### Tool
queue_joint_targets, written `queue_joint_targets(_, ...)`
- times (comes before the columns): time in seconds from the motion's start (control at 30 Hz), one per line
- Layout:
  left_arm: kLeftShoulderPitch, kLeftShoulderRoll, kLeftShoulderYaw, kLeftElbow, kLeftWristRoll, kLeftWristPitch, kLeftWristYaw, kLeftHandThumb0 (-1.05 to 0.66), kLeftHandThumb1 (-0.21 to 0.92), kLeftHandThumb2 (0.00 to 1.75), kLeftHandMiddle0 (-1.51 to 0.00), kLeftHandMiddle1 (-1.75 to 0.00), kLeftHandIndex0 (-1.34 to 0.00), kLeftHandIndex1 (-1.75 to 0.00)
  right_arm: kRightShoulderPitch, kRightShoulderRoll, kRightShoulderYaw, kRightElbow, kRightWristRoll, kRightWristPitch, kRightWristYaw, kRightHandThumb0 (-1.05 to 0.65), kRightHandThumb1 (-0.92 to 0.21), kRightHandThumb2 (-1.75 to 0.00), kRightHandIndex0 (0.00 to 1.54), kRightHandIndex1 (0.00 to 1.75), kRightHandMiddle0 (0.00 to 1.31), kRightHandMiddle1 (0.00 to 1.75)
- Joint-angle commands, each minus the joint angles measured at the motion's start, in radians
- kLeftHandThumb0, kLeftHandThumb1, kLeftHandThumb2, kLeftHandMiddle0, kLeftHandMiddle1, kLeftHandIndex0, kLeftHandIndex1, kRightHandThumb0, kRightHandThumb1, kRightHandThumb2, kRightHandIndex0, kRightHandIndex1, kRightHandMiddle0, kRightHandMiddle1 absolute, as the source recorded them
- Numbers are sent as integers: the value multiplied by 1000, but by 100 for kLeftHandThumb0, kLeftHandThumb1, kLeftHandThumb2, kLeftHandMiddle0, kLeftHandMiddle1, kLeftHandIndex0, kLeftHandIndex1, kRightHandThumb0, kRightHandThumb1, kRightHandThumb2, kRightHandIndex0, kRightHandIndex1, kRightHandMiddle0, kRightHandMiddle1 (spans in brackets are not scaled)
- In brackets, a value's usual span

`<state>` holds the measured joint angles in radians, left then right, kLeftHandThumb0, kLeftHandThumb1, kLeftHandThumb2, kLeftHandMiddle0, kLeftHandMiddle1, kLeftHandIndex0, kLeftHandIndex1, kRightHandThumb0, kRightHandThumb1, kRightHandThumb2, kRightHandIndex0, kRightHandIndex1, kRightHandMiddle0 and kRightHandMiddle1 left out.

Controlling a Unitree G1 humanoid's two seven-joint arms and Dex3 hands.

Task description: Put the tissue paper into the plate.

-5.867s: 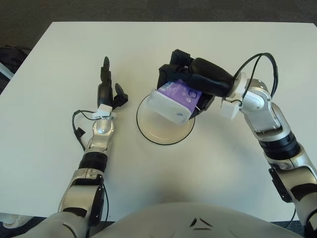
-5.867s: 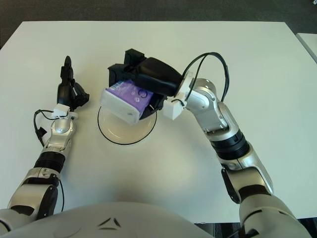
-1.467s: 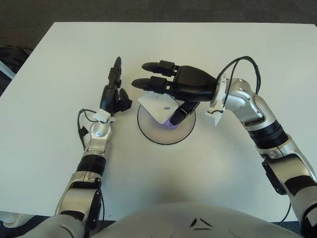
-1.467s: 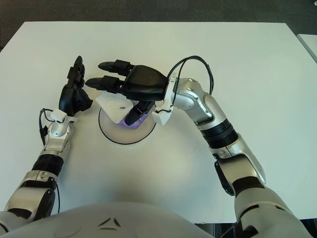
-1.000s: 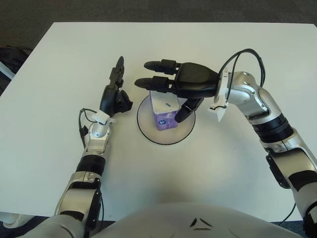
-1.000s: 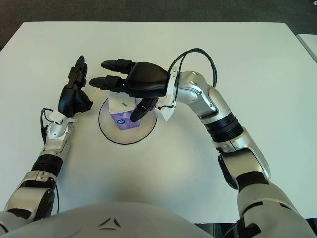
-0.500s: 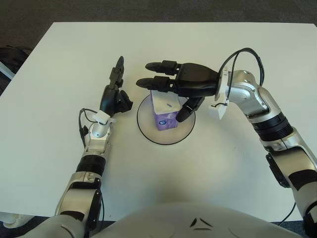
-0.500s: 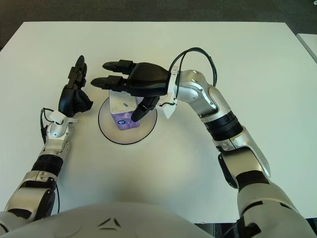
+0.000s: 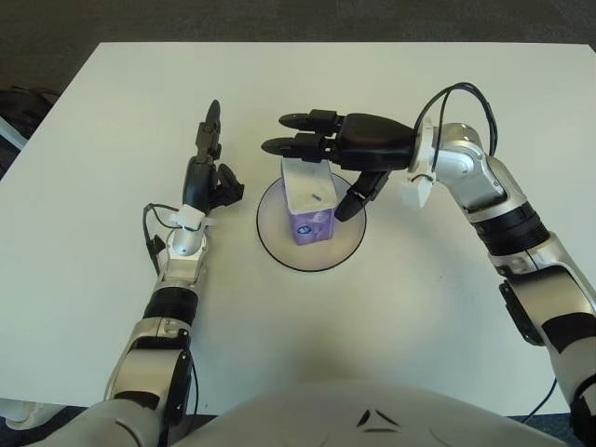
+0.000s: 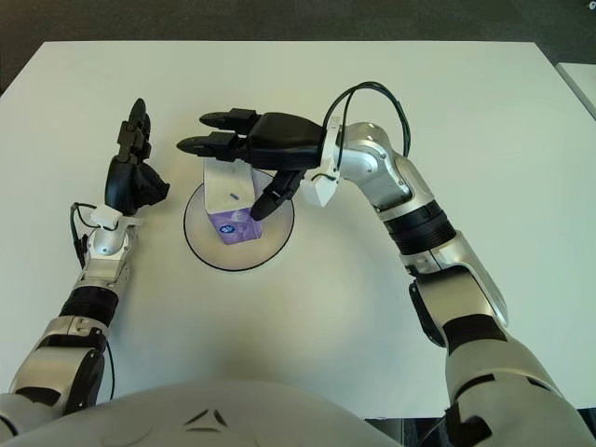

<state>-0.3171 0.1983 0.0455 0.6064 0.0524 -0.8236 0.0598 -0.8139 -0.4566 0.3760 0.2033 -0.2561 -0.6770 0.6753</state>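
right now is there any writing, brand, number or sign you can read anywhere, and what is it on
None can be read.
Tissue pack on the plate: a small dark mark on its white top and pale print on its purple side, both too small to read.
Right hand, fingers spread above the pack: no lettering.
Left hand, left of the plate: no lettering.
Table: no lettering.

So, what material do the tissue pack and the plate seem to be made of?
The purple-and-white tissue pack looks wrapped in thin glossy plastic film: its top shows soft creases. The round white plate with a dark rim looks like smooth glazed ceramic or hard plastic; I cannot tell which.
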Motion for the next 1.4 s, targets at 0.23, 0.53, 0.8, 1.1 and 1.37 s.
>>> queue_joint_targets(0.23,152,-93,-14,205,59,155,138,-93,92,120,-3,0,0,0,-190,42,-131,298,466,147,357,-102,-90,-10,0,0,0,0)
queue_joint_targets(0.53,180,-106,-26,125,53,218,151,-94,92,119,-2,0,0,0,-269,162,-340,608,624,445,255,-99,-92,-15,0,0,0,0)
queue_joint_targets(0.8,200,-109,-31,81,56,258,155,-95,92,120,-3,-1,-1,0,-173,258,-507,468,788,645,41,-103,-92,-59,0,0,0,0)
queue_joint_targets(1.1,216,-109,-30,48,55,285,151,-96,92,120,-4,-1,-1,-1,-129,283,-605,557,796,617,-40,-105,-92,-93,0,0,0,0)
queue_joint_targets(1.37,229,-111,-27,23,55,292,153,-95,92,120,-5,-1,-2,-2,-65,319,-647,596,780,590,-48,-105,-92,-104,0,0,0,0)
